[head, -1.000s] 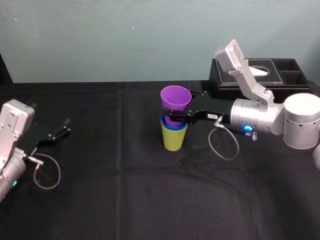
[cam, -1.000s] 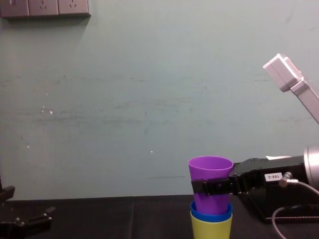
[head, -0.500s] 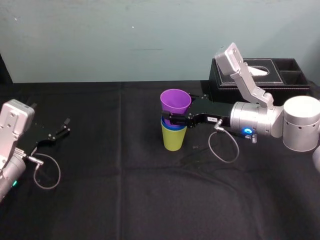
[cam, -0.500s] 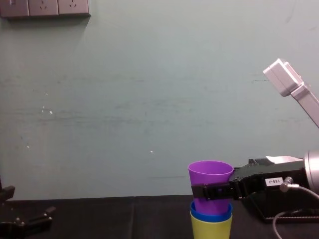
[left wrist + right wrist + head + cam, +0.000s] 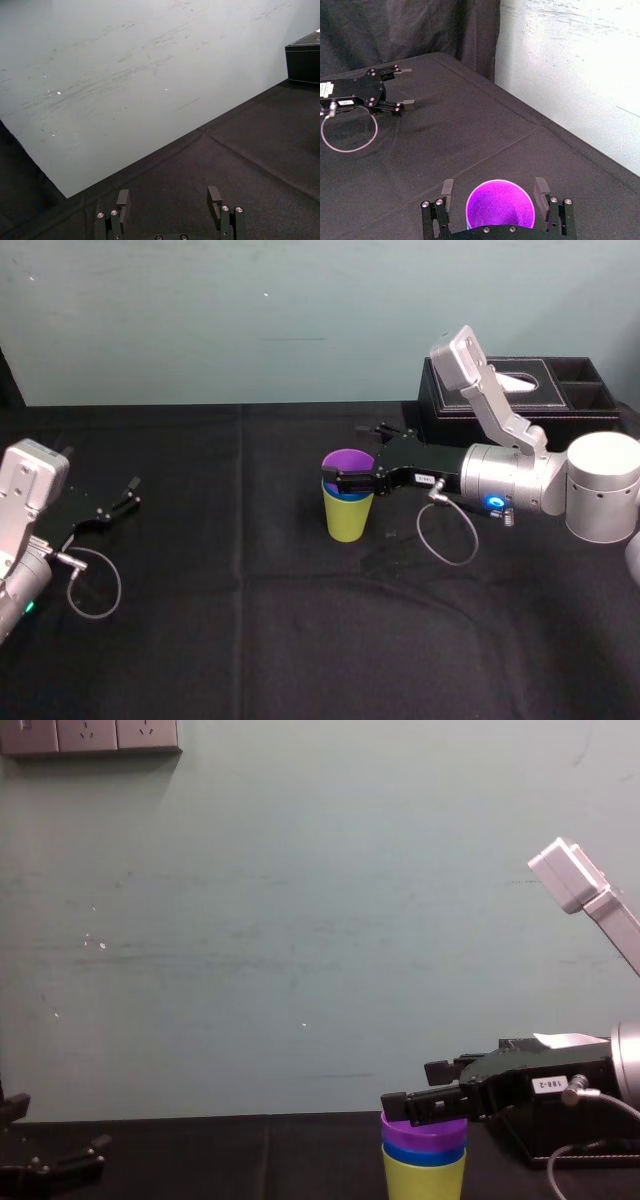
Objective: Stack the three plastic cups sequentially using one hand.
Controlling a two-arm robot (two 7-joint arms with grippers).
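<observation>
The three plastic cups stand nested at the table's middle: the purple cup (image 5: 347, 461) sits deep in the blue cup (image 5: 348, 496), which sits in the yellow-green cup (image 5: 348, 520). In the chest view just the rims of purple (image 5: 424, 1129) and blue (image 5: 425, 1154) show above the yellow-green (image 5: 424, 1180). My right gripper (image 5: 355, 455), the hand with the white label, is open at the purple rim, one finger on each side. The right wrist view shows both fingers (image 5: 540, 186) standing off the purple cup (image 5: 500, 205). My left gripper (image 5: 134, 492) lies parked and open at the far left.
A black tissue box (image 5: 500, 390) with side compartments stands at the back right, behind my right arm. The right gripper's grey cable (image 5: 445, 535) loops down onto the black tablecloth (image 5: 250, 620). The left gripper (image 5: 409, 86) also appears far off in the right wrist view.
The right gripper lowered the purple cup into the blue one, then opened; the purple cup dropped down so just its rim stands out. The left arm has not moved.
</observation>
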